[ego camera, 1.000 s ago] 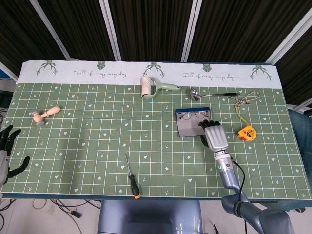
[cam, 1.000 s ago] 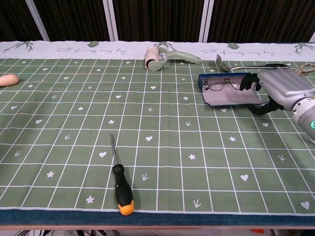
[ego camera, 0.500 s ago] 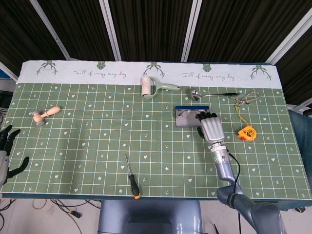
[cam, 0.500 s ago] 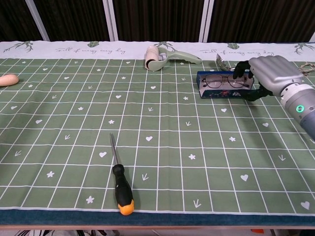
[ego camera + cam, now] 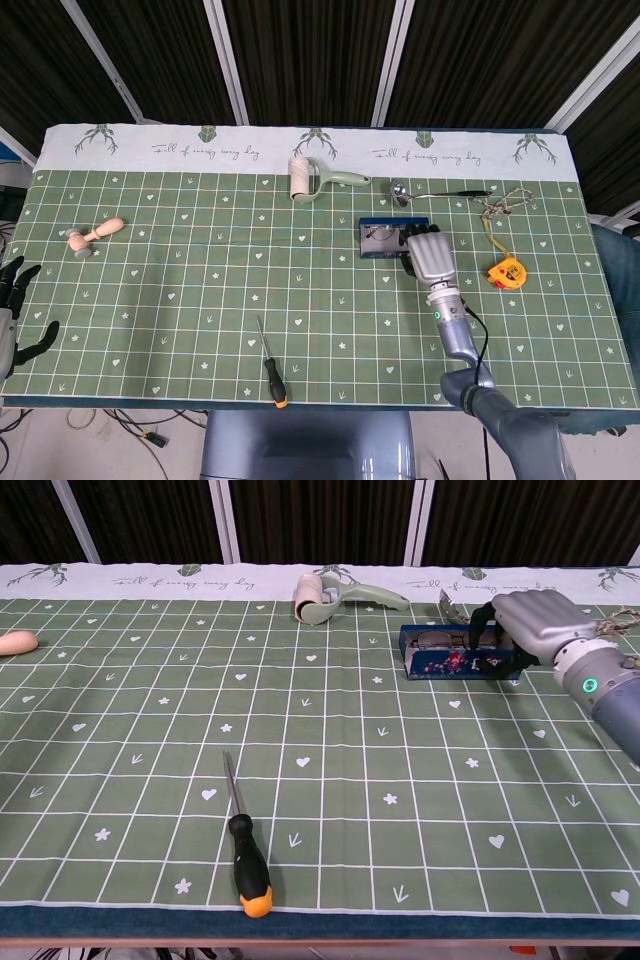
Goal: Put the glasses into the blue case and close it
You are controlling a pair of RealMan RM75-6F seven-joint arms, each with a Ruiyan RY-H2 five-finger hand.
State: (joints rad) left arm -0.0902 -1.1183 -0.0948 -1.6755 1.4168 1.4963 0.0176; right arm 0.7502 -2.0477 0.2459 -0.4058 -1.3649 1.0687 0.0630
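The blue case (image 5: 375,251) (image 5: 450,663) lies right of the table's centre, its flower-printed lid tipped up almost upright over the base. The glasses (image 5: 381,234) (image 5: 432,636) lie inside and much of the frame and lenses shows above the lid. My right hand (image 5: 428,256) (image 5: 535,622) grips the right end of the lid, with fingers curled over its top edge and the thumb below. My left hand (image 5: 12,312) hangs at the table's near left edge, fingers apart and holding nothing, seen only in the head view.
A lint roller (image 5: 305,178) (image 5: 322,598) and a metal ladle (image 5: 432,190) lie behind the case. A yellow tape measure (image 5: 506,272) and a cord (image 5: 503,206) are at the right. A screwdriver (image 5: 271,370) (image 5: 245,858) lies near the front edge, and a wooden mallet (image 5: 95,236) at the far left.
My right hand has swung the lid up from flat on the table to nearly upright, moving towards the back. The glasses are now partly hidden behind it. The left hand has not moved.
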